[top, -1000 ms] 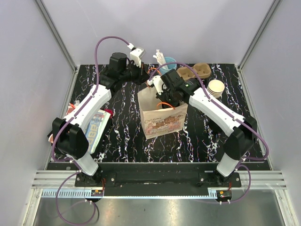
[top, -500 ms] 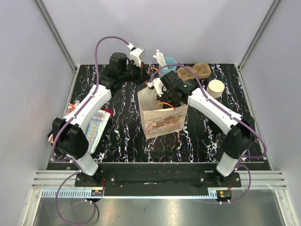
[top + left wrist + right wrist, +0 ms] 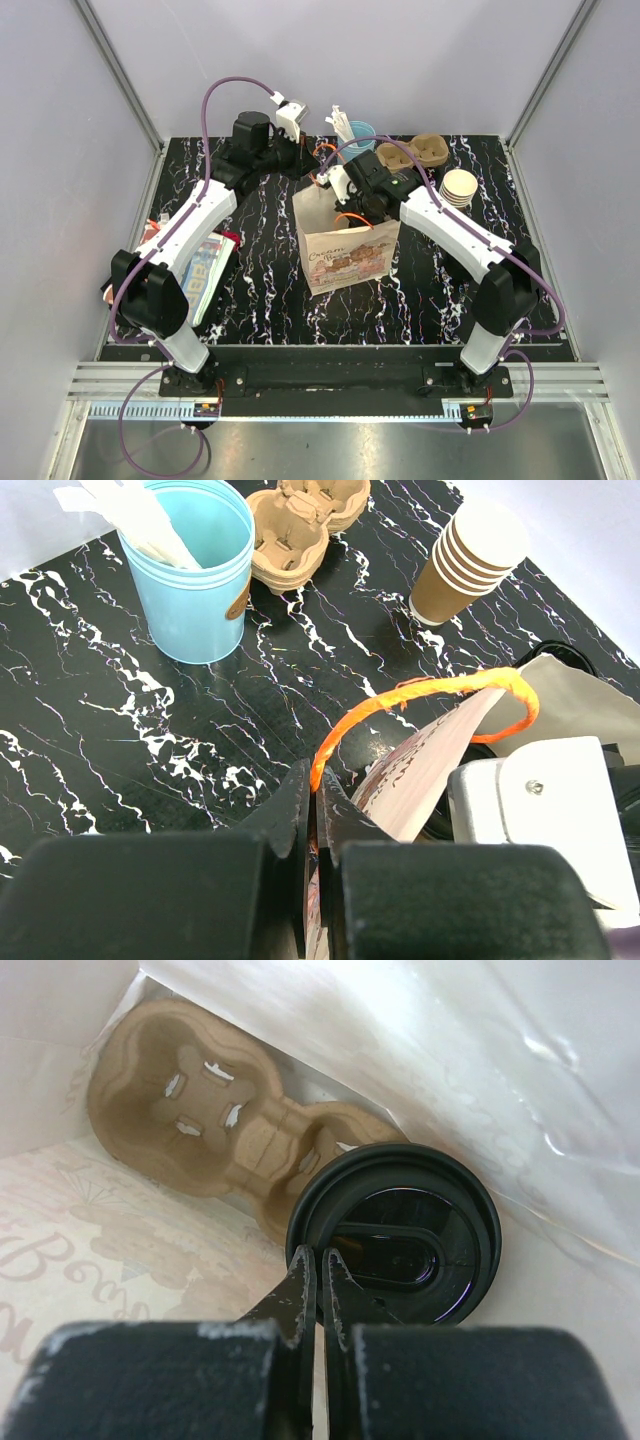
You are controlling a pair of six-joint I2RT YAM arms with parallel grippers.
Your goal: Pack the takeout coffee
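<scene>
The takeout coffee (image 3: 420, 1250) shows only as its round black lid, down inside the printed paper bag (image 3: 345, 262). It rests on one end of a brown pulp cup carrier (image 3: 200, 1120) on the bag's floor. My right gripper (image 3: 320, 1255) reaches into the bag from above. It is shut, with its tips at the lid's left rim. My left gripper (image 3: 318, 780) is shut on the bag's orange handle (image 3: 420, 690) at the bag's back left and holds the mouth open. The cup's tan body is hidden under the lid.
Behind the bag stand a light-blue cup of white sticks (image 3: 195, 570), a second pulp carrier (image 3: 300, 525) and a stack of tan paper cups (image 3: 470, 565). Flat printed packets (image 3: 205, 265) lie by the table's left edge. The bag's walls (image 3: 80, 1250) close in around my right gripper.
My right arm has moved slightly down into the bag's mouth. The left arm and the bag have stayed put.
</scene>
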